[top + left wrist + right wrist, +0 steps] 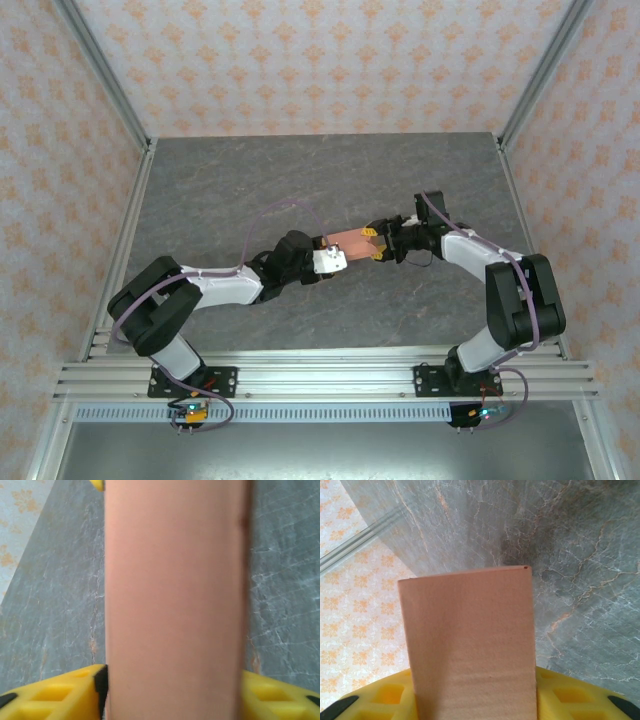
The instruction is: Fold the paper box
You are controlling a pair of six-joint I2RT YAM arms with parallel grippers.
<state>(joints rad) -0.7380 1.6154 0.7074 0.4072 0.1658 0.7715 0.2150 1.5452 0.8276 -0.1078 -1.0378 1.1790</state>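
Table (pixel 300 180): a flat grey slab with a marbled, stone-like finish, veined in paler grey and tan. Silver aluminium rails (pixel 320 372) run across its near edge, and similar rails border the left and right sides. Two black arm base plates, left (pixel 215 380) and right (pixel 435 378), sit on the near rails. A soft dark shadow (pixel 517 555) falls on the surface mid-table.

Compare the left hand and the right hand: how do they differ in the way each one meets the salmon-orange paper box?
The left hand takes the left end of the salmon-orange thin-card paper box; the right hand takes its right end. From the left wrist, the box runs past the picture's top; from the right wrist, its far edge ends mid-picture. Both hands have yellow fingers against the box's two sides.
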